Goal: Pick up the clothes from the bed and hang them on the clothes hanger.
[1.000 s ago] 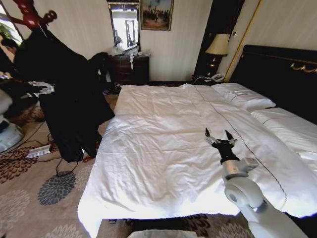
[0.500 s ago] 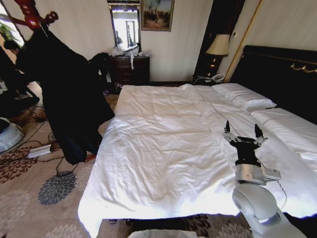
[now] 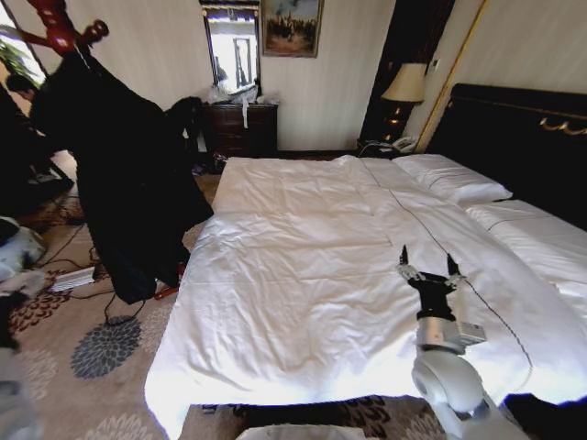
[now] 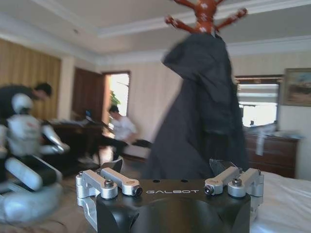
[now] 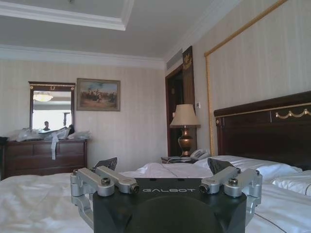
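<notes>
Black coat (image 3: 119, 174) already hangs on the red-brown coat stand (image 3: 57, 27), clear of the bed (image 3: 303, 275). Right tool (image 3: 429, 271) released above the duvet; left tool (image 4: 170, 187) released too. Retract gently, avoid snagging cloth.

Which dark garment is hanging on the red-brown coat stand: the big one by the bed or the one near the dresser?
The big black coat beside the bed: it hangs from the coat stand. The other dark garment is by the dresser.
</notes>
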`<state>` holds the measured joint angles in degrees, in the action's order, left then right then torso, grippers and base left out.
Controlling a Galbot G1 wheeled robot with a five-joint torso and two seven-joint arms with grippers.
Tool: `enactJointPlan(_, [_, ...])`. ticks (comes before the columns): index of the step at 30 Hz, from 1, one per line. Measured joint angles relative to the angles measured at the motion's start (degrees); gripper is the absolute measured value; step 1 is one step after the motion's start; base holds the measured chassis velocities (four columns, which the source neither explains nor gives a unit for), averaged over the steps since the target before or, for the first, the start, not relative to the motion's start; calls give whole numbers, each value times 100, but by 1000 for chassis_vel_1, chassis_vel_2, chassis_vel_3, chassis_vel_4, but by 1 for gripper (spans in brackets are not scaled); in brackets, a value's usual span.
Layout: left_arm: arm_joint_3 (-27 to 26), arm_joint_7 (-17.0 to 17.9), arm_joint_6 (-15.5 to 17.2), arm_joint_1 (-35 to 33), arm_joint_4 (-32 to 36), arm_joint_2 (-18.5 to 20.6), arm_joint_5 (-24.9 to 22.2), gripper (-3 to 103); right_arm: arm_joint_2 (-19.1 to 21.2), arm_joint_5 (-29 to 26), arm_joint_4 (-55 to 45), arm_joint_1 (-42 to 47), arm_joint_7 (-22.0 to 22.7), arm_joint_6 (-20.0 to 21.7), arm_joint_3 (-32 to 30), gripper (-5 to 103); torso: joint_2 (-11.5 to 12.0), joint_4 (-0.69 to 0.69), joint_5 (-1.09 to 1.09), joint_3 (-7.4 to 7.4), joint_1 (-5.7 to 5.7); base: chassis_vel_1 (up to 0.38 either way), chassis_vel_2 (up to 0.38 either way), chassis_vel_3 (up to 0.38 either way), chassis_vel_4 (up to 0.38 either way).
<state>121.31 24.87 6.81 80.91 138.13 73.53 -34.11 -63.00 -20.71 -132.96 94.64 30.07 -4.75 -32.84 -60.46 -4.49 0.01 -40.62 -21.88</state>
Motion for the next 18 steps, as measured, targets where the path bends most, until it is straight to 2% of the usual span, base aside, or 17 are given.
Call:
enactJointPlan(2, [786,-452,-219,221,-274,212,38,100,-1,148,-223,283,-41,27,10,100,0,2,0,0,1,0,0,0,0])
enactJointPlan(3, [786,-452,-219,221,-274,212,38,100,-1,148,-223,283,-41,27,10,100,0,2,0,0,1,0,0,0,0])
enactJointPlan(7, [1492,-1048,-322,425,-415,344,-76,100,87,429,-514,761,-89,34,-131,100,0,2,1,0,0,0,0,0,0])
enactJointPlan(8, [1492,-1048,-322,425,-415,344,-76,100,87,429,-514,761,-89,34,-131,100,0,2,1,0,0,0,0,0,0])
enactJointPlan(12, [1954,-1508,-413,478,-641,465,468,100,-23,411,-715,987,-147,30,-287,100,0,2,-2,0,1,0,0,0,0])
enactJointPlan(15, [2028,-1529,-431,473,-650,554,561,100,-87,373,-707,979,-170,52,-356,100,0,2,-1,0,0,0,0,0,0])
enactJointPlan(18, [2022,-1527,-431,306,-461,766,866,100,-168,321,-550,959,-195,56,-512,100,0,3,1,0,1,0,0,0,0])
